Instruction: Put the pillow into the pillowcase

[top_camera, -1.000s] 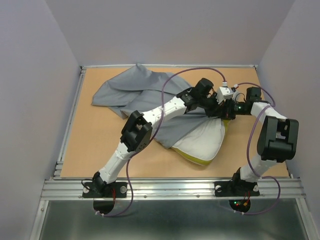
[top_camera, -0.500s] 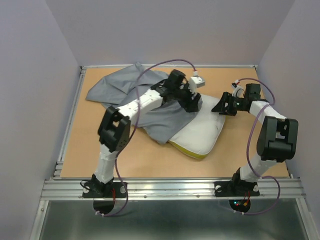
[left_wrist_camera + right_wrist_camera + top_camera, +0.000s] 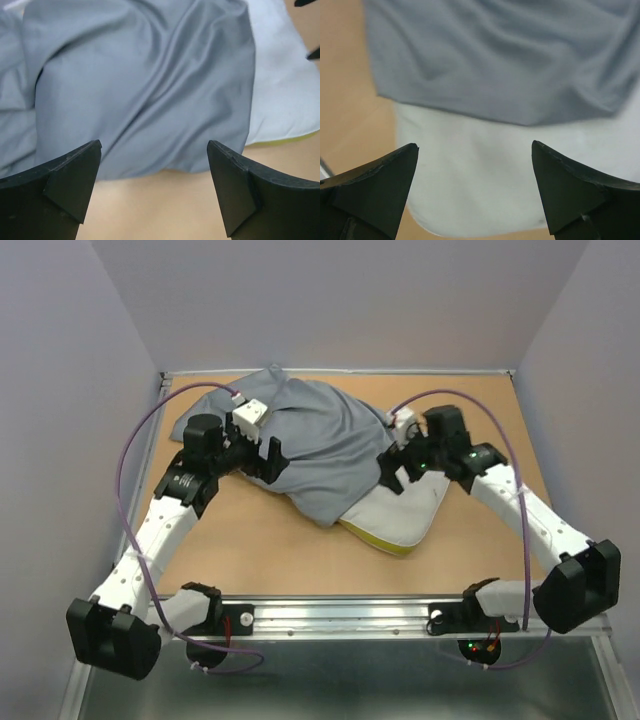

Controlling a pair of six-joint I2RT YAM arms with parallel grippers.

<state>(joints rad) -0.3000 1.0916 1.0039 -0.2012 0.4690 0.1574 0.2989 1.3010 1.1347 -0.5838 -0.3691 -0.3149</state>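
2 units stand apart, empty: left gripper (image 3: 268, 456), right gripper (image 3: 392, 472). Slate-grey wrinkled fabric pillowcase (image 3: 320, 445) covers most of the white quilted pillow (image 3: 402, 522), frame centre. Recommend pinching the hem only, pulling evenly.

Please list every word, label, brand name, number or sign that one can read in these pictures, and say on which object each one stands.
None: no readable text appears in any view.
The pillowcase is plain grey fabric without print.
The pillow is white with a yellow edge; no tag or label shows on it.
The table carries no marking.
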